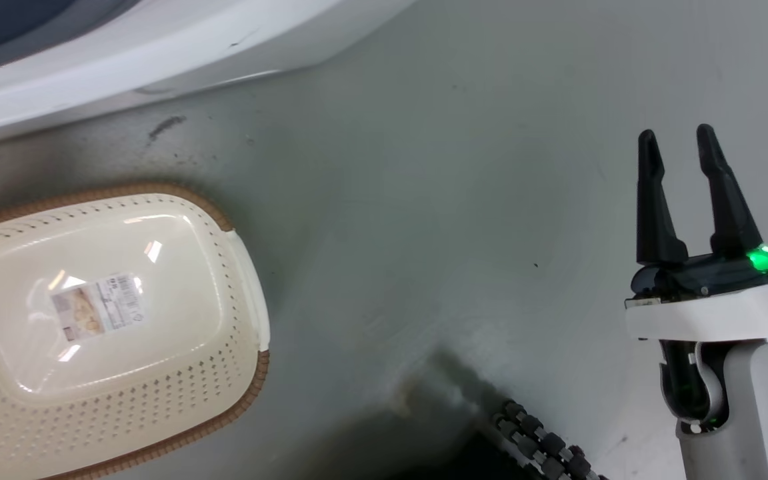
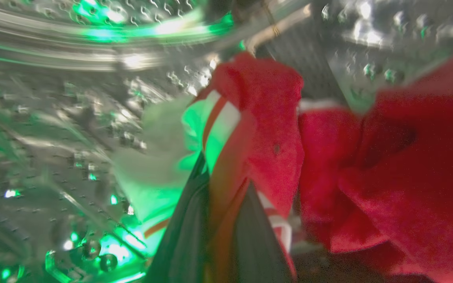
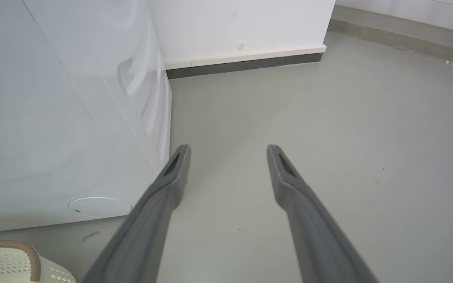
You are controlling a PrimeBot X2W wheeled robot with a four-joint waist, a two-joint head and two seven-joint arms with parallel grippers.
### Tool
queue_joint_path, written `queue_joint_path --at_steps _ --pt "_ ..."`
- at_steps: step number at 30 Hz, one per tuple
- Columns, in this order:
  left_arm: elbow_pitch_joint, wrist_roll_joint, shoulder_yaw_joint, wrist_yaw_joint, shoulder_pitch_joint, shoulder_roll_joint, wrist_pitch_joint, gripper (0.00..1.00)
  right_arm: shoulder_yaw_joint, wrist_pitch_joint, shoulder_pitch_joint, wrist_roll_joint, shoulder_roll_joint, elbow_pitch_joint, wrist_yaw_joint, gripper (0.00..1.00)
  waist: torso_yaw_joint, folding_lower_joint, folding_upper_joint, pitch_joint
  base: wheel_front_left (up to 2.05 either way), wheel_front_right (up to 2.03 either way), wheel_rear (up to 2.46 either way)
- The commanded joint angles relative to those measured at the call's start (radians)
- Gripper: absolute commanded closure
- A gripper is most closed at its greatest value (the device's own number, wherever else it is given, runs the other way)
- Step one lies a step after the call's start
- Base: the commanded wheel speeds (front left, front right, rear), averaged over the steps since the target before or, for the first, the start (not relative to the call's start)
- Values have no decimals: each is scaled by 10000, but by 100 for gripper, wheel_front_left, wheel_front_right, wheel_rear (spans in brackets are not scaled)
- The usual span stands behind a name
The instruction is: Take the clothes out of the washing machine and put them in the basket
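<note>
We had our left hand point(image 2: 225, 177) deep in the washing machine point(image 1: 157, 47), inside its steel drum point(image 2: 53, 157), because that was where the clothes point(image 2: 387, 165) lay: a red bundle with white stripes, heaped against the drum wall. Its fingers point(image 2: 187, 236) looked closed on a striped fold, though blur kept us from being sure. The basket point(image 1: 259, 380) stood on the floor point(image 1: 424, 200) just before the machine with nothing in it, near enough for a short carry. Our right hand point(image 1: 676, 133) hung open and held nothing, well apart from the basket and out of the way.
</note>
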Motion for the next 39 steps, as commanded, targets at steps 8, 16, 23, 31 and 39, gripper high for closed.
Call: queue_joint_path --at_steps 8,16,23,31,39 --pt "765 -705 446 431 1842 -947 -3761 100 -418 -17 73 -1036 3 68 -7 0 865 0 0 -1751 0 0 0" --pt "1247 -1425 753 557 3988 -2203 -6946 100 -633 -17 490 -1666 0 246 -7 0 1647 0 0 -3317 0 0 0" --pt "930 -1809 1020 557 5605 -2932 -7934 100 -790 -17 959 -2144 0 392 -7 0 2220 0 0 -4438 0 0 0" --pt "-2489 -1216 2140 823 7921 -3211 -7961 100 -870 -17 1356 -2763 -2 373 -7 0 2826 0 0 -5361 0 0 0" --pt "-4799 -718 2791 812 9910 -3666 -7963 100 -1095 -17 1603 -2956 3 472 -7 0 3324 0 0 -6011 0 0 0"
